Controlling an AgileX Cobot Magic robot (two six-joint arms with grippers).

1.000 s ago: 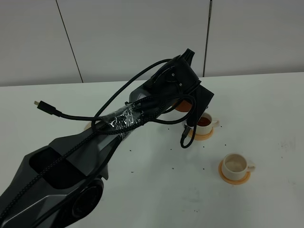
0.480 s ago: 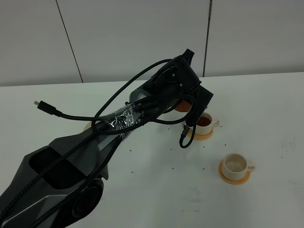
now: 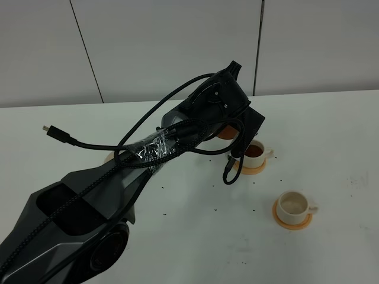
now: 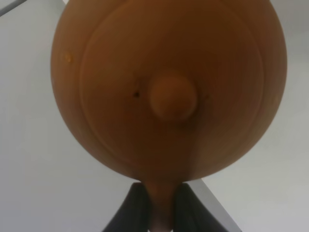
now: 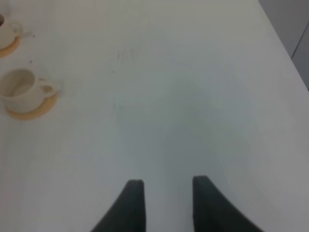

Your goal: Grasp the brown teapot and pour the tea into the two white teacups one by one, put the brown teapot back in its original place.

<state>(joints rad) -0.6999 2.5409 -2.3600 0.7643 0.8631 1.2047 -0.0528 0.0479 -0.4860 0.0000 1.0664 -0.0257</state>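
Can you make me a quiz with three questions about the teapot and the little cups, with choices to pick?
1. Where do the far cup and the near cup stand? A on orange coasters; B on bare table; C on a tray.
2. How many cups hold tea? A none; B one; C two.
3. What is the left gripper doing? A hanging open; B shut on the brown teapot's handle; C holding a cup.
Answers: 1 A, an orange disc shows under each. 2 B, only the far cup is dark inside; the near one looks empty. 3 B, the left wrist view shows its jaws pinching the handle.
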